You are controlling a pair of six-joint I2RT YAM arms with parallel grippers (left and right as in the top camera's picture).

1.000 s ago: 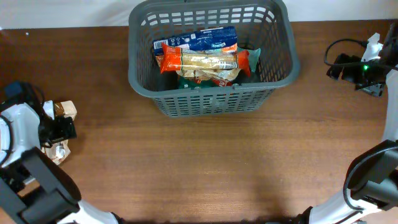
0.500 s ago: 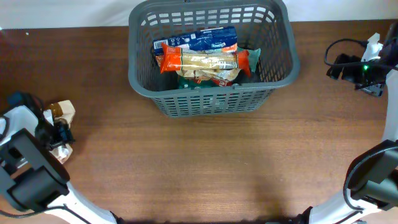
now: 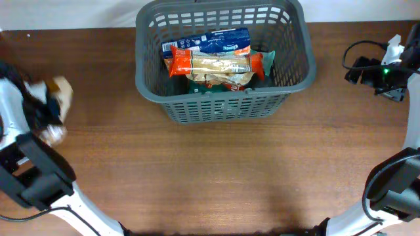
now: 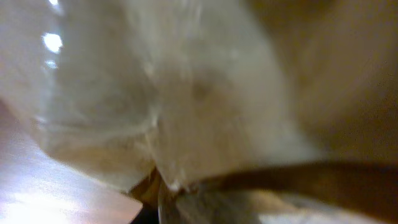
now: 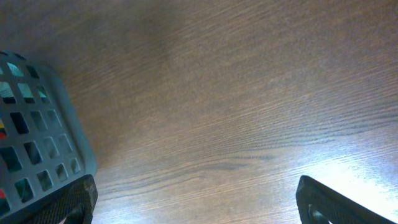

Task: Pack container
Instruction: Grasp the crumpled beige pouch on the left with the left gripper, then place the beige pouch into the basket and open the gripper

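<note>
The container (image 3: 140, 78), a dark grey lattice basket, stands at the table's far middle; its corner also shows in the right wrist view as the container (image 5: 38, 127). Inside it lie an orange packet (image 3: 216, 64), a blue packet (image 3: 220, 40) and a green one (image 3: 266, 60). At the far left my left gripper (image 3: 44, 110) is shut on a tan and silvery snack packet (image 3: 60, 88), blurred by motion. That packet (image 4: 186, 93) fills the left wrist view and hides the fingers. My right gripper (image 5: 196, 208) hangs open over bare wood at the right, with nothing between its fingers.
A black cable and the right arm's wrist (image 3: 377, 71) sit at the table's far right edge. The arms' bases (image 3: 39, 183) rise along the near edge, well in from the corners. A white wall borders the table's far edge.
My left gripper has shut on the snack packet and carried it up and toward the table's far side. The right arm and the basket have not moved.
</note>
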